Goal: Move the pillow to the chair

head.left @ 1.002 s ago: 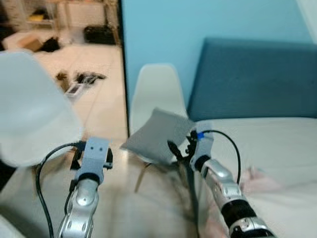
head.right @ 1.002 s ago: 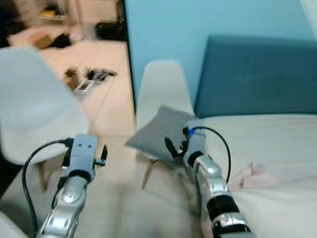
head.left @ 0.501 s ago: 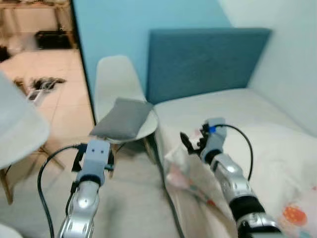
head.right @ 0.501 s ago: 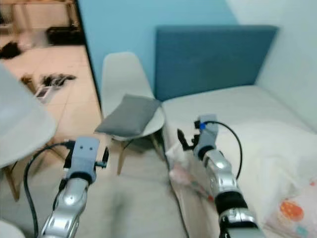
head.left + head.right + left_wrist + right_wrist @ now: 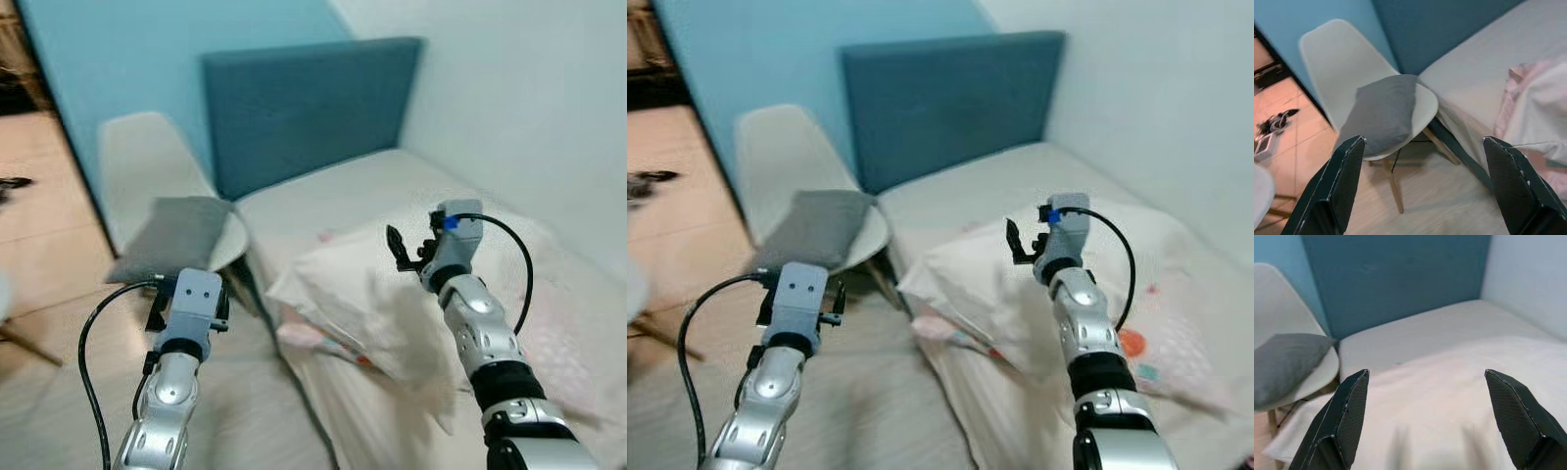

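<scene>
Pillow [image 5: 1382,111] — grey, flat, soft — lies on the seat of the white chair [image 5: 1342,61], ahead of the left gripper [image 5: 1422,188] and framed between its two fingers, which stand wide apart with nothing in them. Right gripper [image 5: 1427,418] hangs over the bed [image 5: 367,181], fingers equally spread and empty; beneath and just beyond the tips is a pale bedding bundle [image 5: 367,294], with the grey pillow off past one fingertip. Judged light and limp: it would sag from a corner pinch, so a grip along an edge, pressed deep into the stuffing, looks safer. Fabric seems matte, not slippery. Task appears met — pillow sits on the chair.
</scene>
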